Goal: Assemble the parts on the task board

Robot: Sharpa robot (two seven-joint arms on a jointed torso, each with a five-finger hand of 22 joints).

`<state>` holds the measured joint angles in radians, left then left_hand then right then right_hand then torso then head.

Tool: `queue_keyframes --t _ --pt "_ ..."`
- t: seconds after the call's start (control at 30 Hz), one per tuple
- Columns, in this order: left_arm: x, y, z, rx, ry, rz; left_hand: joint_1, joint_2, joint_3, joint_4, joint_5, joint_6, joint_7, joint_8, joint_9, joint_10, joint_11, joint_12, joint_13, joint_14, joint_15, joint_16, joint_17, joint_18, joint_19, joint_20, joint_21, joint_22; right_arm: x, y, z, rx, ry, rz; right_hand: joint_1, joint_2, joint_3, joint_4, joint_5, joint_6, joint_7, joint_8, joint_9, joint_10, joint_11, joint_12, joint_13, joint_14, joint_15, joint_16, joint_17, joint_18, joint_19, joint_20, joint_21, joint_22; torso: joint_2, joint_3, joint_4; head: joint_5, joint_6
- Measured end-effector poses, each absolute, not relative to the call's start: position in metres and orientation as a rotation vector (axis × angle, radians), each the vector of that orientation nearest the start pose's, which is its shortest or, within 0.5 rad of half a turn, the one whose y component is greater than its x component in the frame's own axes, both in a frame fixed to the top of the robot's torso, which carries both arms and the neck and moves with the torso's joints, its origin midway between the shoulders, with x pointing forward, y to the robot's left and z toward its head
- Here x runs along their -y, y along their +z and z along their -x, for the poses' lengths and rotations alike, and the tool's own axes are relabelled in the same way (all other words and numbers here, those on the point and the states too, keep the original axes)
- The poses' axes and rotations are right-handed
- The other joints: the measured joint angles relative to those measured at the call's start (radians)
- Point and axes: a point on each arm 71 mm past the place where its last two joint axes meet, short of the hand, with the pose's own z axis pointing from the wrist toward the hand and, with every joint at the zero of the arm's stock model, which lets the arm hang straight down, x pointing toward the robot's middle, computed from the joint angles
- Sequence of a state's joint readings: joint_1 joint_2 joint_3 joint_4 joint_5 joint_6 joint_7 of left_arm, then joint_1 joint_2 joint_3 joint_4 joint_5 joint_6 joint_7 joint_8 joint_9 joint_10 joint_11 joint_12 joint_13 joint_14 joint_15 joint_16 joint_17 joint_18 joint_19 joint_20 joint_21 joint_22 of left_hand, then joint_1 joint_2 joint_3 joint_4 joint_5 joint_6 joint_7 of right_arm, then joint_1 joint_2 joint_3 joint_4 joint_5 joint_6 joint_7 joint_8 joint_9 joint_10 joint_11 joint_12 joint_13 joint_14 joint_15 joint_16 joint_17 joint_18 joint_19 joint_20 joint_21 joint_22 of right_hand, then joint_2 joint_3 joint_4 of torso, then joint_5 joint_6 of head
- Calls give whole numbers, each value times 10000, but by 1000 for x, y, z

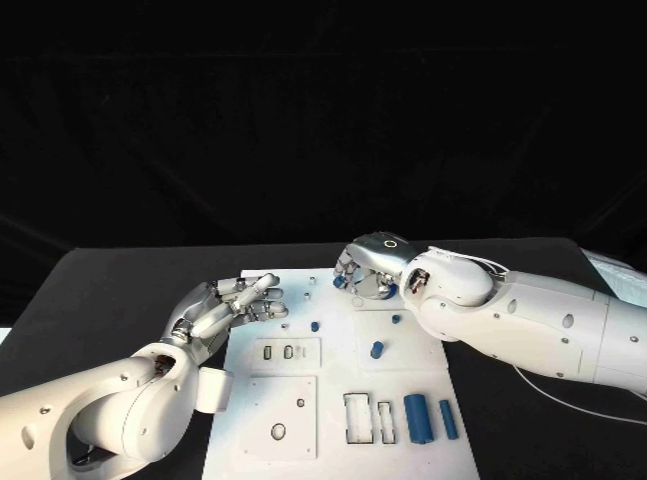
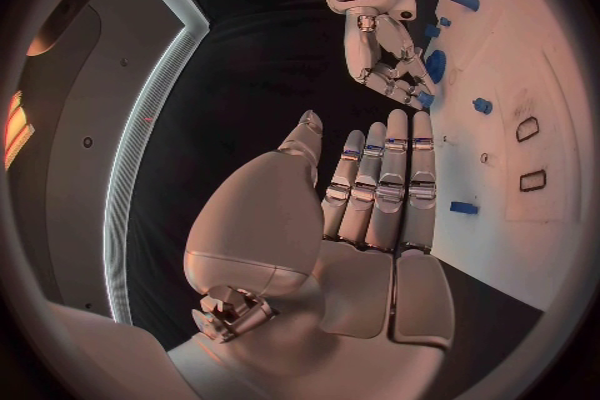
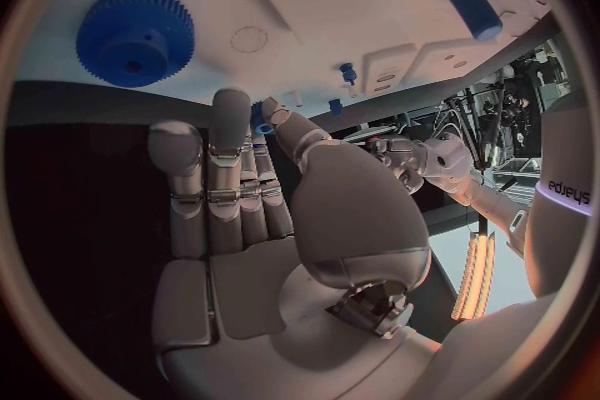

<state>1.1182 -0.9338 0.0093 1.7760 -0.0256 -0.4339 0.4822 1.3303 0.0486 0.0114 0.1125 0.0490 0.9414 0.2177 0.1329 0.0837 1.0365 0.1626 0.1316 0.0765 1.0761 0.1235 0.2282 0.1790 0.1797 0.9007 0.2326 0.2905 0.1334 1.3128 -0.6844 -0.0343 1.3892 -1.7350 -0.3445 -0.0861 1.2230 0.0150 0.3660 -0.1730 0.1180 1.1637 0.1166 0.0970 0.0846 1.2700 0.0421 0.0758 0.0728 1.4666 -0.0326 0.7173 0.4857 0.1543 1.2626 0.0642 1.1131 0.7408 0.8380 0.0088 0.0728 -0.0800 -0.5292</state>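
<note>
Nearest to the robot, at the near end of the white task board, two blue cylinders lie side by side next to a pair of narrow upright slots, with an oval hole on the plate section to their left. A little further up the board lies a short blue peg, beside a square panel carrying small slotted cut-outs, and past that two smaller blue pins stand apart from each other. The left robot hand sits at the board's left edge, about level with those pins; seen from its own wrist, its fingers lie straight and close together with nothing in them, the thumb off to one side, the palm over the black table just beside the board's edge. At the far end of the board the right robot hand hovers with its fingers pointing down; from its wrist camera the thumb and fingertips are closed on a small blue part. Just under and beyond that hand lies a blue gear, flat on the board's far end, its toothed rim and centre hole plain to see, and the hand is near it without holding it.
</note>
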Motion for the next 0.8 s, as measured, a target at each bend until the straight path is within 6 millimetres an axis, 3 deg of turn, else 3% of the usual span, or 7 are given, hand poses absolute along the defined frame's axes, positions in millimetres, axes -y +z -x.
queue_keyframes --t 0.43,0.8 --pt "-186 -169 -433 -13568 -16467 10939 0 0 0 0 0 0 0 0 1 0 0 0 -9 0 0 0 11 -1 0 0 0 -9 132 -125 -536 -13837 5274 3990 12 9 1 1 60 -5 -11 -12 -1 -1 2 -40 -1 0 1 38 -2 0 0 1 -1 9 102 -12 57 26 21" --pt "-185 -169 -433 -13585 -16500 10938 0 0 1 0 0 0 0 0 1 0 0 0 -8 0 0 0 10 -2 0 0 0 -8 120 -126 -540 -13801 5349 3943 11 6 2 2 60 -7 -14 -67 -1 -2 3 -39 -3 0 1 38 -3 0 -40 40 -2 1 194 -49 98 5 75"
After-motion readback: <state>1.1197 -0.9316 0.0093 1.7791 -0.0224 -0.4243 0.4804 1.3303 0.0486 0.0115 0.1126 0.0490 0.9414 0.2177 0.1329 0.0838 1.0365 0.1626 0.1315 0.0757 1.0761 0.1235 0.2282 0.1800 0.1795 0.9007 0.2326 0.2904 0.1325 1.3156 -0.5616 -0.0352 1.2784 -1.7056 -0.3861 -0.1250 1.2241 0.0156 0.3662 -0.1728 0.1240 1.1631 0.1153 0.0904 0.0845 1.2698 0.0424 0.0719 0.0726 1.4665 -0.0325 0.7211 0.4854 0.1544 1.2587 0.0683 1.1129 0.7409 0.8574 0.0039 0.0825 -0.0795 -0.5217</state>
